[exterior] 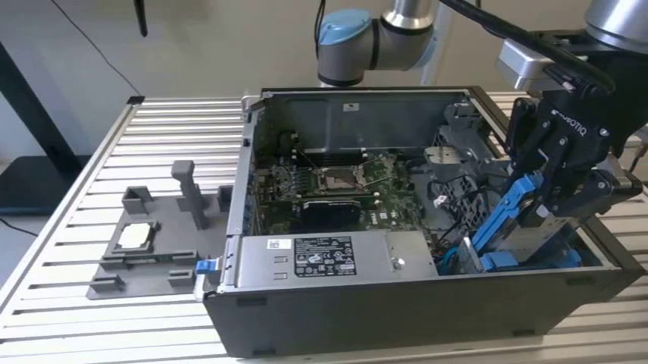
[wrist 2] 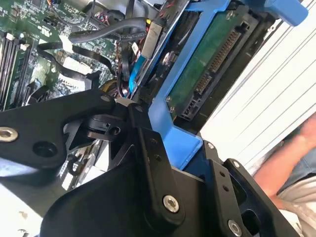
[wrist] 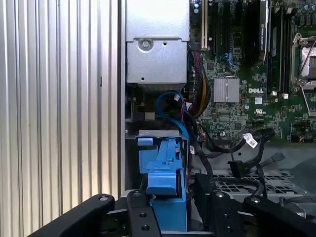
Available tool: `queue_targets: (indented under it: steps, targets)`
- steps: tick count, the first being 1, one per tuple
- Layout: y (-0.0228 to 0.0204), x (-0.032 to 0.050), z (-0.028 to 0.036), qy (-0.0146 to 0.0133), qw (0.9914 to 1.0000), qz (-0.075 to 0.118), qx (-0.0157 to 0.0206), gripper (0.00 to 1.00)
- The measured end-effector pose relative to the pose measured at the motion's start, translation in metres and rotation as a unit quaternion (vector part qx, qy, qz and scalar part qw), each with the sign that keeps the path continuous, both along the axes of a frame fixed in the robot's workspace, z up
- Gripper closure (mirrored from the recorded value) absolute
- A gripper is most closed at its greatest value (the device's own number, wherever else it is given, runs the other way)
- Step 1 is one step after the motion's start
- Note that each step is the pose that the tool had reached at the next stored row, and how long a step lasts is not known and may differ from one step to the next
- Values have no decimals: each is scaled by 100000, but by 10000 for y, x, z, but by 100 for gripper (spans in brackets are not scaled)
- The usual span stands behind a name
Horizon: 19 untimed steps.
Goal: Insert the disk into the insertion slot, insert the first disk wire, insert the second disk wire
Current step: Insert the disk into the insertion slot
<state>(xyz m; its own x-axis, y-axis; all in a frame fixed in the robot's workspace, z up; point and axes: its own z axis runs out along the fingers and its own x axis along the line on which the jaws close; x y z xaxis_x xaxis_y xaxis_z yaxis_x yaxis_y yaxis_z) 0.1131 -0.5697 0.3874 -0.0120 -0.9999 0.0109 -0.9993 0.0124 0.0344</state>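
Observation:
The disk (exterior: 535,236), a silver drive in a bright blue carrier frame (exterior: 504,216), stands tilted over the case's front corner at the exterior view's right, its lower end down in the insertion slot (exterior: 484,263). My gripper (exterior: 563,199) is part open around it, black fingers on both sides. In both wrist views the blue frame (wrist 2: 177,136) (wrist: 167,195) sits between the fingers (wrist: 142,215), and the drive's green underside (wrist 2: 207,64) shows its connector. The grey bay with blue tabs (wrist: 146,148) lies just beyond. A blue wire (wrist: 172,106) and black wires (wrist: 232,143) lie loose beside the bay.
The open computer case (exterior: 405,311) stands on a slatted metal table (exterior: 61,303). Inside are the motherboard (exterior: 335,182) and a grey labelled power-supply box (exterior: 309,258). A grey fixture (exterior: 152,243) lies at the exterior view's left. A person's arm (wrist 2: 291,158) is near the case.

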Motion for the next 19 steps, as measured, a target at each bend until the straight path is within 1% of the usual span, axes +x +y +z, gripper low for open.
queue_targets:
  steps: [8,9,11,13,15,19]
  targets:
    - [0,-2,0,1,100000,-1,-2,53]
    - [0,-3,0,1,100000,1,-5,55]
    - [1,-3,-1,2,100000,3,108,67]
    - [0,-4,-3,-27,99999,-6,402,68]
    - [1,-12,-10,-113,99998,-3,667,68]
    - [0,-20,-16,-150,99998,6,682,68]
